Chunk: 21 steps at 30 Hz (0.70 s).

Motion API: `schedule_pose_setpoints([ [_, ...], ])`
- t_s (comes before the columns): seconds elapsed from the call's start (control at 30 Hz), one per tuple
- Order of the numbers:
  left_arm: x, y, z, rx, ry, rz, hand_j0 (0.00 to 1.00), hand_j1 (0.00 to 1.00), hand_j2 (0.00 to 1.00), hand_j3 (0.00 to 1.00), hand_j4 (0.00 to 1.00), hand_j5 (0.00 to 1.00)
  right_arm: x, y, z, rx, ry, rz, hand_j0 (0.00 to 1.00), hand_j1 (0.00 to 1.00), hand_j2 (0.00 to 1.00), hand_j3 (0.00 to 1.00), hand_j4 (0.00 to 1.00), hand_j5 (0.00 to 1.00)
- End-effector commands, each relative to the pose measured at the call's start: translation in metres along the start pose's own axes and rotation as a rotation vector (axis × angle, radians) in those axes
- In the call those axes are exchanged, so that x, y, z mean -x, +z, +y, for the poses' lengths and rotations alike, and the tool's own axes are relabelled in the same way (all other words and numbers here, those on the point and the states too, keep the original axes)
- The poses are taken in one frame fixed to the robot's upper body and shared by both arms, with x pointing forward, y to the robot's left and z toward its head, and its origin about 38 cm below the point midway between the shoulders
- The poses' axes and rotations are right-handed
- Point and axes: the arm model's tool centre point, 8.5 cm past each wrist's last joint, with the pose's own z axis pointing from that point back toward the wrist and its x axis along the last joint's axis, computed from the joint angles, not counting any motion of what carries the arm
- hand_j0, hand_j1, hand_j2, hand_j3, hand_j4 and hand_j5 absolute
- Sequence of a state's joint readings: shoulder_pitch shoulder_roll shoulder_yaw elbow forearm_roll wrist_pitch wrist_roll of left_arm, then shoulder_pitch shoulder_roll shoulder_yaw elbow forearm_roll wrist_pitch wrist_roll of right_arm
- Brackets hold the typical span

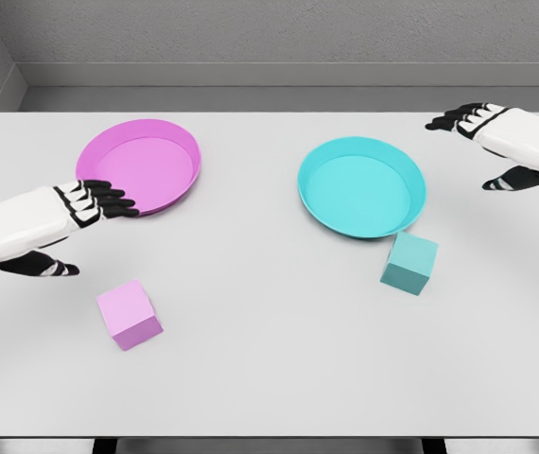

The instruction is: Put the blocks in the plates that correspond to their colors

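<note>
A pink block [130,314] lies on the white table toward the front left. Behind it stands the pink plate [140,165]. A teal block [409,263] rests just in front of the cyan plate [362,185], close to its rim. My left hand [76,232] hovers over the table between the pink plate and the pink block, fingers spread and holding nothing. At the far right my right hand [482,148] hangs open beside the cyan plate, apart from the teal block.
The white table [269,378] runs to a front edge near the bottom of the view. A grey wall closes the back and the left side.
</note>
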<state>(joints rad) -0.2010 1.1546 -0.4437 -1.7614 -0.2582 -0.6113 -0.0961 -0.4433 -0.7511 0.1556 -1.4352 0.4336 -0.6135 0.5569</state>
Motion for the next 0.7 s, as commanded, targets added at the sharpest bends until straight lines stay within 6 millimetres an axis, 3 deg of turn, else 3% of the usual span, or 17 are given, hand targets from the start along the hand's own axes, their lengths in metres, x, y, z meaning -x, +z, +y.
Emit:
schedule_pose_setpoints([
  [0.0, 0.0, 0.0, 0.0, 0.004, 0.006, -0.001, 1.0, 1.0, 1.0, 1.0, 1.0, 1.0, -0.001, 0.0, -0.001, 0.0, 0.0, -0.003, 1.0, 1.0, 1.0, 1.0, 1.0, 1.0],
  [0.17, 0.001, 0.0, -0.006, 0.122, -0.008, -0.002, 1.0, 1.0, 1.0, 1.0, 1.0, 1.0, 0.005, 0.004, -0.007, 0.011, 0.004, 0.014, 1.0, 1.0, 1.0, 1.0, 1.0, 1.0],
  [0.27, 0.001, 0.001, -0.01, 0.218, -0.022, 0.0, 1.0, 1.0, 1.0, 1.0, 1.0, 1.0, 0.02, 0.029, -0.008, -0.025, 0.02, 0.074, 1.0, 1.0, 1.0, 1.0, 1.0, 1.0],
  [0.3, 0.001, 0.0, -0.009, 0.218, -0.022, -0.001, 1.0, 1.0, 1.0, 1.0, 1.0, 1.0, 0.02, 0.029, -0.008, -0.034, 0.026, 0.072, 1.0, 1.0, 1.0, 1.0, 1.0, 1.0],
  [0.4, 0.001, 0.0, -0.009, 0.224, -0.024, -0.002, 1.0, 1.0, 1.0, 1.0, 1.0, 1.0, -0.019, 0.004, 0.0, -0.186, 0.145, -0.045, 1.0, 1.0, 1.0, 1.0, 1.0, 1.0],
  [0.5, 0.001, -0.001, -0.009, 0.219, -0.022, -0.005, 1.0, 1.0, 1.0, 1.0, 1.0, 1.0, -0.026, -0.013, -0.015, -0.19, 0.187, -0.086, 1.0, 1.0, 1.0, 1.0, 1.0, 1.0],
  [0.57, -0.001, -0.004, -0.014, 0.223, -0.01, -0.014, 1.0, 1.0, 1.0, 1.0, 1.0, 1.0, -0.034, -0.022, -0.006, -0.23, 0.195, -0.118, 1.0, 1.0, 1.0, 1.0, 1.0, 1.0],
  [0.67, -0.004, -0.007, -0.024, 0.239, 0.011, -0.028, 1.0, 1.0, 1.0, 1.0, 1.0, 1.0, -0.046, -0.017, 0.011, -0.335, 0.239, -0.16, 1.0, 1.0, 1.0, 1.0, 1.0, 1.0],
])
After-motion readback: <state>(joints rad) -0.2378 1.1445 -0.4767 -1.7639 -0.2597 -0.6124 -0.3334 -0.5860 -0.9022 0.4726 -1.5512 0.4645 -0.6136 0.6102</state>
